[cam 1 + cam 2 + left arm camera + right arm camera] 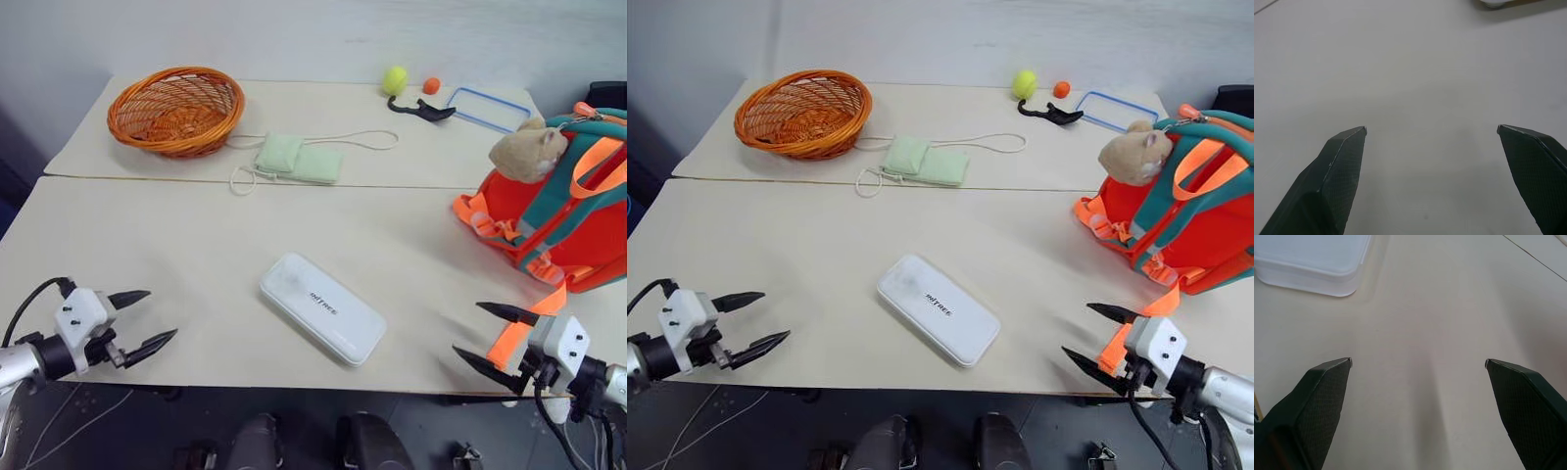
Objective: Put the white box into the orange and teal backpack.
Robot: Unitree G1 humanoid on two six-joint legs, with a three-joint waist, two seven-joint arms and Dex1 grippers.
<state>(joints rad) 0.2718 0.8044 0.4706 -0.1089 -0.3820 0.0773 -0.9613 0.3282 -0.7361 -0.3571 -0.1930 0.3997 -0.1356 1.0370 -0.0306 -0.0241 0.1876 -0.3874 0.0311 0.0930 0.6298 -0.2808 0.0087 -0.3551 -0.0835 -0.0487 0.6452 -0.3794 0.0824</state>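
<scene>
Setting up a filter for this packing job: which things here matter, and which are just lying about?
Matter: white box, lying flat mid-table; backpack, at the right; left gripper and right gripper, jaws open, empty.

Lying about: basket, green pouch, yellow ball, orange ball, blue frame.

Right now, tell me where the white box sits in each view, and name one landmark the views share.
Left eye view: white box lies flat at the lower centre, between the two open hands.
Right eye view: lower centre again, slightly further left.
Left wrist view: a white edge at the top right may be the box; I cannot tell.
Right wrist view: one rounded corner at the top left.
Shared landmark: the pale tabletop.
</scene>
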